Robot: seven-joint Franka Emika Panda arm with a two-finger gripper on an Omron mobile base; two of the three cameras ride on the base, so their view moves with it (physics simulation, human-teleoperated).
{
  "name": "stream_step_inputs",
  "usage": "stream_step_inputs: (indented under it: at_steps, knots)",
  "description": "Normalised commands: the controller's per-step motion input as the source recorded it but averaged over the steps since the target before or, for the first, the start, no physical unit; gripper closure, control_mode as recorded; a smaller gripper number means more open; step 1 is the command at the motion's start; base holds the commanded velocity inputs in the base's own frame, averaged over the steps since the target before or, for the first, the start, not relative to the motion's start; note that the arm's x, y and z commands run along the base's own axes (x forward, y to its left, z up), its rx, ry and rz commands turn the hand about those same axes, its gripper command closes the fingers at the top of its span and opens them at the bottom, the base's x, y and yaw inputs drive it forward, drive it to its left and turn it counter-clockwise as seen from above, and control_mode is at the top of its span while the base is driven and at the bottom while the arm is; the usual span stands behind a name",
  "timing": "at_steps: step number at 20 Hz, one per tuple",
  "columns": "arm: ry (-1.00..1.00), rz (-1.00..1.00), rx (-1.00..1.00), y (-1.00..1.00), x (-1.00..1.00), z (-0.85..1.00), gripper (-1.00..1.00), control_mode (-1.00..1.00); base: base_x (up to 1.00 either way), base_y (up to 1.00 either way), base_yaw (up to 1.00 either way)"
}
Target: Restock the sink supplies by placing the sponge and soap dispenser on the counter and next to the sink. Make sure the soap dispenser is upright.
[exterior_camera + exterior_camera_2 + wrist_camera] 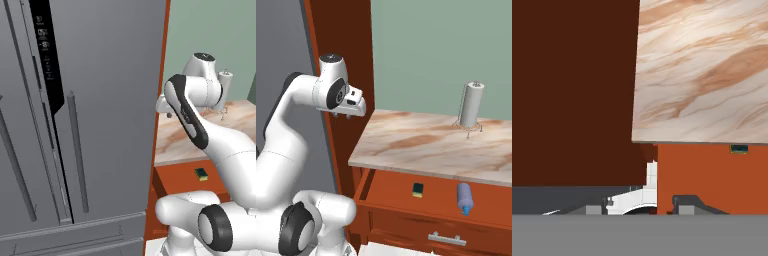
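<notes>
Nearest us in the right base view is the white arm (pixel 281 150), rising at 7 o'clock and folded so that the gripper (pixel 349 114) hangs high beside the left end of the counter (pixel 421 145). In the hand view only the tips of the fingers peep up, so we cannot tell how the jaws stand; we see nothing held between them.

The sponge (pixel 418 189) lies in the open drawer (pixel 391 192) under the counter's front edge, at about 4 o'clock from the gripper and well below it. The soap dispenser (pixel 465 197) is in the same drawer at 3 o'clock of the sponge, near it but apart, on its side with the blue nozzle pointing to 6 o'clock. On the counter, towards 3 o'clock, stands a grey cylinder on a wire stand (pixel 472 106) — not ours. The grey fridge (pixel 100 100) takes the 9 o'clock side in the left base view.

We judge neither item is fetched yet — the step in hand is the approach to the drawer. The next move calls for lowering towards 4 o'clock, clearing the counter's overhang, and settling squarely over the small sponge.
</notes>
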Motion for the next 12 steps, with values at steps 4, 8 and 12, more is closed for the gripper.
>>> stream_step_inputs:
  at_steps: [4, 8, 12]
  knots:
    - [0.00, 0.00, 0.00, 0.00, -0.02, 0.00, -1.00, 1.00, -0.13, -0.18, 0.00]
    - [0.00, 0.00, 0.00, 0.00, 0.00, 0.00, -1.00, 1.00, -0.44, -0.69, 0.00]
    - [0.00, 0.00, 0.00, 0.00, 0.00, 0.00, -1.00, 1.00, -0.43, -0.95, -0.01]
